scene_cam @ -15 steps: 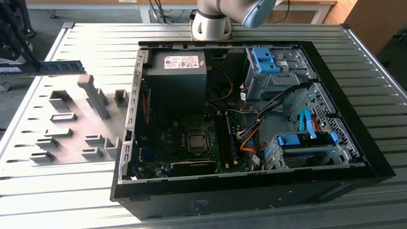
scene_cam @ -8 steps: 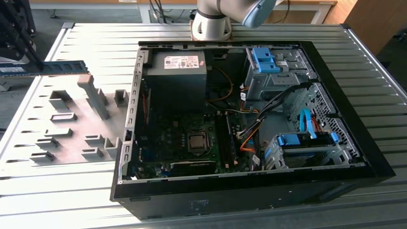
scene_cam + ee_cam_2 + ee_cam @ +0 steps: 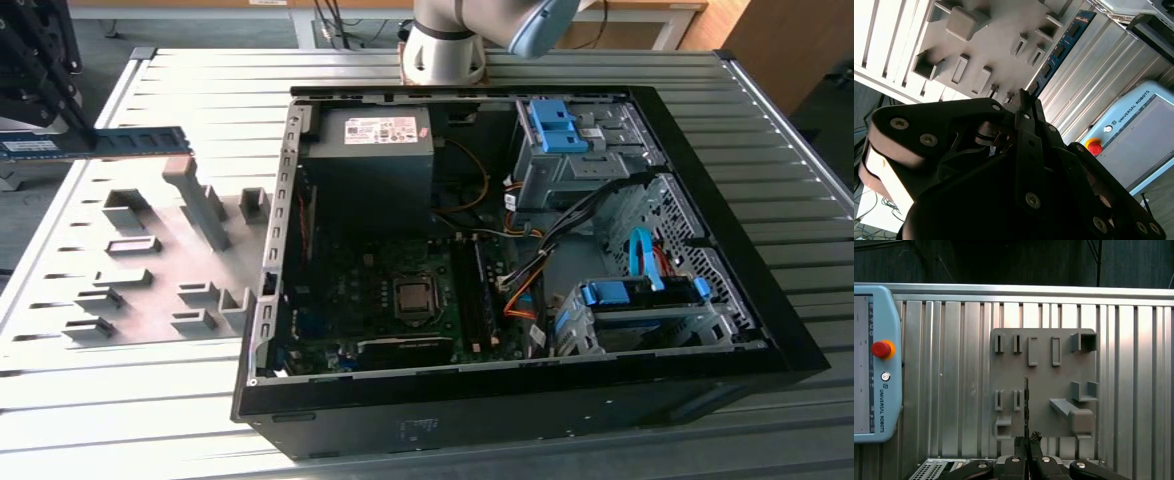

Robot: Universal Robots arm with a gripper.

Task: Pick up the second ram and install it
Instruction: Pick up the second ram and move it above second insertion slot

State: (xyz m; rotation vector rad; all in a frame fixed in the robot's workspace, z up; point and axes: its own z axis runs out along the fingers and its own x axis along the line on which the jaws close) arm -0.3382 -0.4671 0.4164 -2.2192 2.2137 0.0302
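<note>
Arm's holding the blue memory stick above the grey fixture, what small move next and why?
Probably carry it toward the exterior view's right. The end effector is shut on the thin blue memory stick with dark chips, which hangs above the grey plastic fixture plate, while the open black computer case lies that way.

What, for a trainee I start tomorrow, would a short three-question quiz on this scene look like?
1. True or false: the second ram sits in a slot inside the computer case.
2. What is the end effector shut on? A) the second ram B) a blue drive bracket C) nothing
3. Fill in: in the exterior view the ram is held over the grey fixture plate, on the exterior view's ___ of the case.
Key: 1 false; 2 A; 3 left.
</note>
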